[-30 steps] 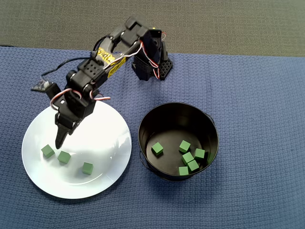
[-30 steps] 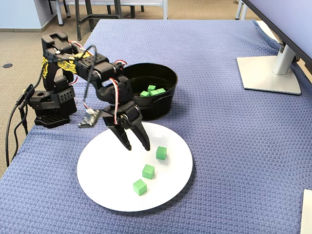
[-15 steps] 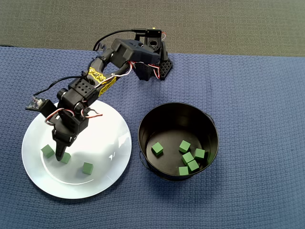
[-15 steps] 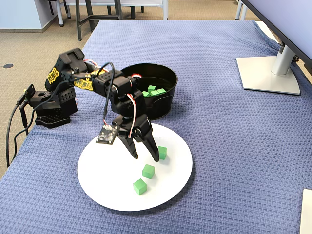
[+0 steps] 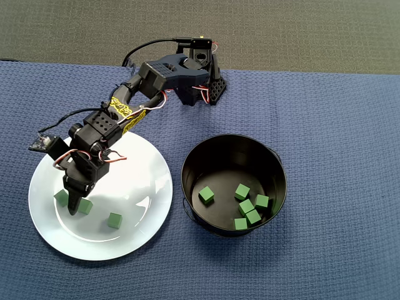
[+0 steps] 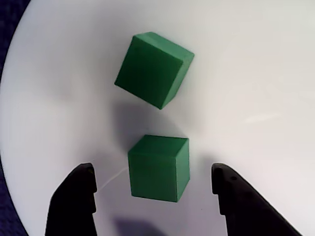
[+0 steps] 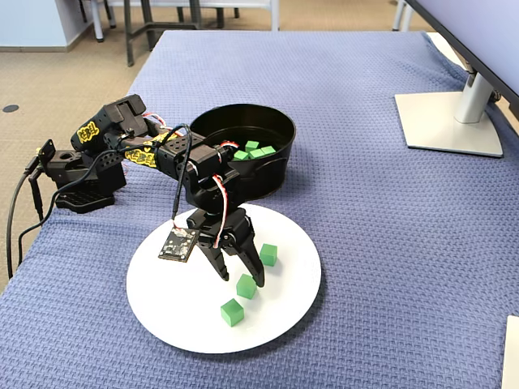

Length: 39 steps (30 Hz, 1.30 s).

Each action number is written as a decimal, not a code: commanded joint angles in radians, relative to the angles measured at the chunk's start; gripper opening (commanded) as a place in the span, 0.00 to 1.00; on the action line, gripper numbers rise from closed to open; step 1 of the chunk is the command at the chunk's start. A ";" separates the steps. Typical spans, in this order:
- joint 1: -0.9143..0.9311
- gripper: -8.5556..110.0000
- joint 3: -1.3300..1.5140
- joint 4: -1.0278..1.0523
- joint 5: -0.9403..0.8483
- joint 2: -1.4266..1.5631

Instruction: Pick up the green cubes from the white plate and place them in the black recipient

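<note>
Item: white plate [image 5: 140, 215], round, glossy, lying on the blue cloth [image 5: 337, 125] that covers the desk; the landmark for all entries below. Item: black recipient [image 5: 275, 164], round, tall-walled, standing just beside the plate on its right in the overhead view; six green cubes lie inside on its floor, among them one apart at the left [image 5: 206, 195] and a cluster toward the right [image 5: 249, 211]. Item: three green cubes on the plate, in its lower left part in the overhead view: a left cube [image 5: 60, 197] partly hidden by the arm, a middle cube [image 5: 85, 205], and a right cube [image 5: 114, 219] standing apart from the other two. Item: gripper [image 5: 73, 207], black, pointing down over the plate's lower left part, jaws spread wide and holding nothing. In the wrist view its two fingertips [image 6: 74, 199] stand either side of the middle cube [image 6: 158, 167], a clear gap on each side, not touching; the left cube [image 6: 153, 69] lies just beyond it, turned at an angle. In the fixed view the gripper [image 7: 240, 278] straddles that same cube [image 7: 246, 285]. Item: arm base [image 5: 199, 78], black, on the cloth beyond the plate's upper right.
</note>
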 commanded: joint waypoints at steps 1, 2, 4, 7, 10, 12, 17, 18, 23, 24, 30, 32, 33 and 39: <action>0.020 0.26 -0.086 0.002 -0.012 -0.002; 0.021 0.26 -0.092 -0.002 -0.012 -0.008; 0.021 0.26 -0.098 -0.008 -0.012 -0.014; 0.021 0.26 -0.117 -0.005 -0.012 -0.034; 0.025 0.25 -0.140 -0.005 -0.011 -0.054; 0.025 0.24 -0.143 -0.008 -0.012 -0.055; 0.025 0.22 -0.140 -0.008 -0.009 -0.055; 0.025 0.22 -0.137 -0.008 -0.009 -0.051; 0.025 0.18 -0.095 -0.021 -0.005 -0.025; 0.023 0.18 -0.094 -0.021 -0.008 -0.023; 0.021 0.15 -0.092 -0.026 -0.008 -0.023; 0.021 0.14 -0.083 -0.026 -0.008 -0.020; 0.020 0.14 -0.075 -0.028 -0.008 -0.015; 0.021 0.14 -0.063 -0.035 -0.011 -0.008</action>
